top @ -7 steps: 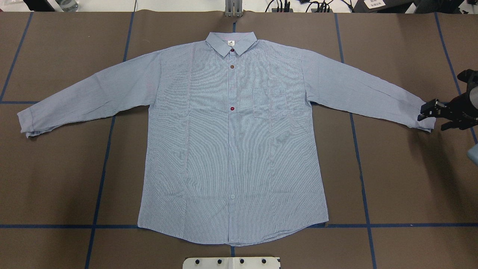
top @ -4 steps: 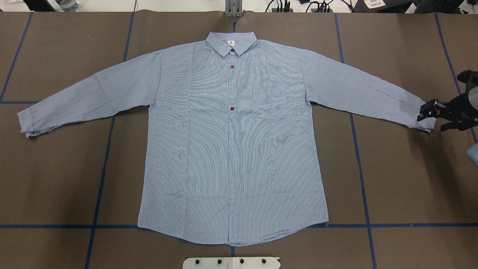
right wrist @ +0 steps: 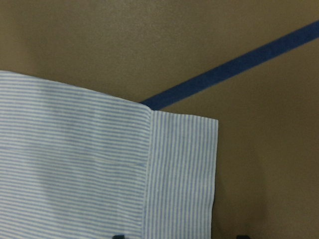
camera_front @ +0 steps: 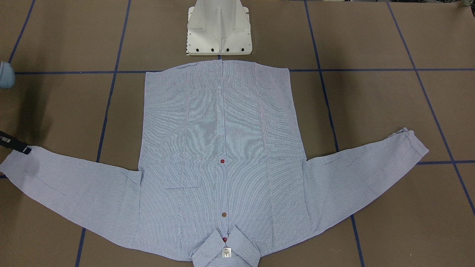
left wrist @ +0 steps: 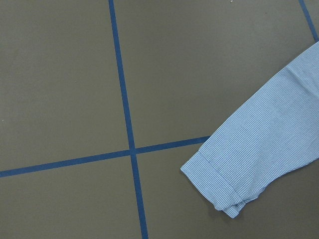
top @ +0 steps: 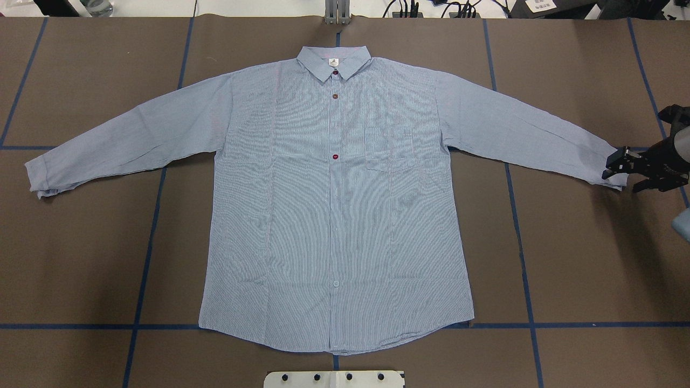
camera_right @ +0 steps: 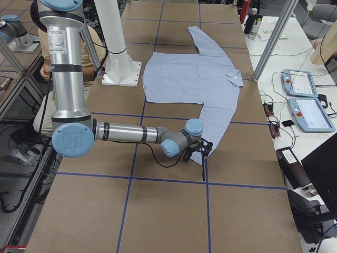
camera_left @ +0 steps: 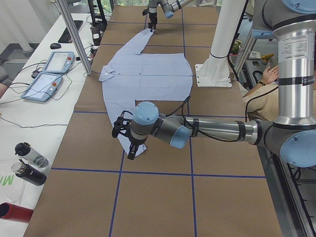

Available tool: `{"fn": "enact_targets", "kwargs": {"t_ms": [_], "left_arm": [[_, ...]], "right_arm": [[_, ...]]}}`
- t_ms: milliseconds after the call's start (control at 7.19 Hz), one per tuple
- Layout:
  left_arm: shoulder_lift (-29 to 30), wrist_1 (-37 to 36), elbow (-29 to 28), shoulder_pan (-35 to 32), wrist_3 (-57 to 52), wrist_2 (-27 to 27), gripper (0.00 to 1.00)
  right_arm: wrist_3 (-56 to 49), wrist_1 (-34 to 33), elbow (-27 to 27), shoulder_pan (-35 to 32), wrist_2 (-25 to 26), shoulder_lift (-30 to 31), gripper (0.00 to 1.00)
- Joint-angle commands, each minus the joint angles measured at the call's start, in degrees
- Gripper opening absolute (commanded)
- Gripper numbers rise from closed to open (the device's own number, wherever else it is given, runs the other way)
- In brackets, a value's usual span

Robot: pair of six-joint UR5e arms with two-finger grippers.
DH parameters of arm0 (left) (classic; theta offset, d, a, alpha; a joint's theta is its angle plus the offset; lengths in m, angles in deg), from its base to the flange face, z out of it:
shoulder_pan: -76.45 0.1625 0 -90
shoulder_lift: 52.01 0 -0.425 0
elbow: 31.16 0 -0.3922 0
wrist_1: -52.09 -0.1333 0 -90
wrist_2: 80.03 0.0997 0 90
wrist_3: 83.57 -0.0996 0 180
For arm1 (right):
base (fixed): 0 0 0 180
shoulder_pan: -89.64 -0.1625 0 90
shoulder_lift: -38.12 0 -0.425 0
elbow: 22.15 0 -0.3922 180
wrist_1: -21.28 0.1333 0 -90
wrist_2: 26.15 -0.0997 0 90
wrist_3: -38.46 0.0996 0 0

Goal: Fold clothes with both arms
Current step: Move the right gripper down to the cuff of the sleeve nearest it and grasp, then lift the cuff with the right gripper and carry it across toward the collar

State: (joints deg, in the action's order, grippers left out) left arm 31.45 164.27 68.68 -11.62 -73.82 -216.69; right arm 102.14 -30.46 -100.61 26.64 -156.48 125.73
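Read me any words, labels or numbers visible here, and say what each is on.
No text reads clearly.
Neck label on the shirt: print too small to read.
Paper sheet at the overhead view's top right: blurred.
Green lettering at the exterior left view's left edge: cut off, unreadable.

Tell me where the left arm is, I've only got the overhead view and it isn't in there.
Observer: It is past your frame's left edge. The left side view shows the left gripper hanging close to the left-hand cuff.
Operator: Is it open?
Observer: Cannot tell. Its wrist camera shows no fingers, only that cuff lying flat near a blue tape cross.
Operator: Has the right one got its cuff?
Observer: Not clamped. In the right wrist view the right gripper is open, and its two fingertips stand apart at the frame's bottom edge, either side of the right-hand cuff.
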Motion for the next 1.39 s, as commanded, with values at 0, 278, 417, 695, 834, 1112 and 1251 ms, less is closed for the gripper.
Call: {"fn": "enact_targets", "kwargs": {"t_ms": [0,278,417,695,834,1112,1251], "left_arm": [[0.1,0.0,0.0,0.0,0.0,-0.1,1.0],[0.1,0.0,0.1,0.0,0.1,-0.2,1.0],[0.1,0.0,0.0,0.0,0.0,-0.2,1.0],[0.1,0.0,0.2,-0.1,0.1,-0.2,1.0],[0.1,0.0,0.2,-0.1,0.1,-0.2,1.0],[0.2,0.1,0.6,0.0,-0.1,-0.2,1.0],[0.3,0.1,0.6,0.0,-0.1,-0.3,1.0]], "right_arm": [[0.1,0.0,0.6,0.1,0.0,0.0,0.35],[4.2,0.2,-0.2,0.2,0.0,-0.1,0.0],[4.3,0.2,-0.6,0.2,0.0,-0.3,0.0],[4.6,0.1,-2.6,0.1,-0.2,-0.9,0.0],[4.6,0.1,-2.9,0.0,-0.4,-0.9,0.0],[5.2,-0.8,-10.3,0.0,-0.2,-0.9,0.0],[5.2,-1.2,-13.5,0.6,0.2,-2.3,0.0]]}}
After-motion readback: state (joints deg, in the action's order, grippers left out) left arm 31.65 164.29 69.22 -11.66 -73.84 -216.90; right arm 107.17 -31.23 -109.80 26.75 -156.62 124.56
